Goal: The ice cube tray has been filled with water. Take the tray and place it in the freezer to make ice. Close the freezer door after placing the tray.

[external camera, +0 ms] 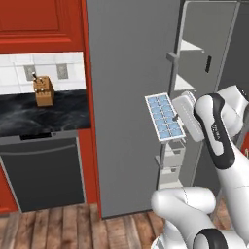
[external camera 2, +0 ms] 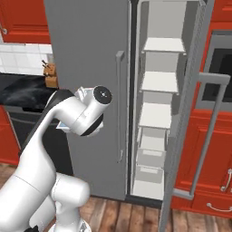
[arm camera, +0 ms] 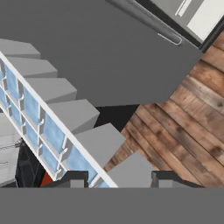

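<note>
Kitchen, freezer [external camera 2: 158, 108] open, arm bent high – gripper [arm camera: 117, 179] pinching ice cube tray [external camera: 165, 116] on edge.

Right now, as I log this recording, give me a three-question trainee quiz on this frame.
1. True or false: the ice cube tray already lies on a freezer shelf.
2. Which stands open? A) the freezer door with its bar handle; B) the wide grey door beside it.
3. What stands on the dark counter at the left?

Key:
1. False: the gripper holds it up in the air, before the wide grey door.
2. A: white shelves show behind it.
3. A wooden knife block.
</note>
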Motion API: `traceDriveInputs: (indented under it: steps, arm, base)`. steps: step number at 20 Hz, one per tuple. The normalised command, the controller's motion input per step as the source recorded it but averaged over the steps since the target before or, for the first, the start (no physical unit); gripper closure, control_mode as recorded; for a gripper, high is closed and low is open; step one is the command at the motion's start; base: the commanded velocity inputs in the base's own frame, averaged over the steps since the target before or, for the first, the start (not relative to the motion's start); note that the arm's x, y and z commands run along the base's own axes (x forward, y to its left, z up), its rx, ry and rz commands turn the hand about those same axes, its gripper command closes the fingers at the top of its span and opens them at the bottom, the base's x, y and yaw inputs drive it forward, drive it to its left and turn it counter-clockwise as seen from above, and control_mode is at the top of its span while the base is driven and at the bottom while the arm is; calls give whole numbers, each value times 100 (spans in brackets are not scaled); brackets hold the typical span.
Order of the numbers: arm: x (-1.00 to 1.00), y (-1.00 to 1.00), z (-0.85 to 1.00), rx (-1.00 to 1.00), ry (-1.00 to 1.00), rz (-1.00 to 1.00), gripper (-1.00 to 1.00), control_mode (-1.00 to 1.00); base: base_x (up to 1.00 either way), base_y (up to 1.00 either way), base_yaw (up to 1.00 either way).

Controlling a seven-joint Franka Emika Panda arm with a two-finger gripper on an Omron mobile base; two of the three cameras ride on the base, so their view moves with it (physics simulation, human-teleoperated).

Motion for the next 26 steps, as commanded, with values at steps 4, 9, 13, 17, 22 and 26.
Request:
traceDriveInputs:
  steps: [4, 9, 13, 17, 22, 26]
  arm:
    - [0, 0, 0, 0, 0, 0, 100, 100]
    - [0, 0, 0, 0, 0, 0, 100, 100]
    - [0, 0, 0, 0, 0, 0, 100, 100]
    - [0, 0, 0, 0, 0, 0, 100, 100]
    - [0, 0, 0, 0, 0, 0, 100, 100]
    - [0, 0, 0, 0, 0, 0, 100, 100]
  base:
    - [0, -42, -3]
    - [0, -36, -3]
    - [0, -34, -4]
    - [0, -35, -4]
    - [0, -33, -5]
    - [0, -27, -6]
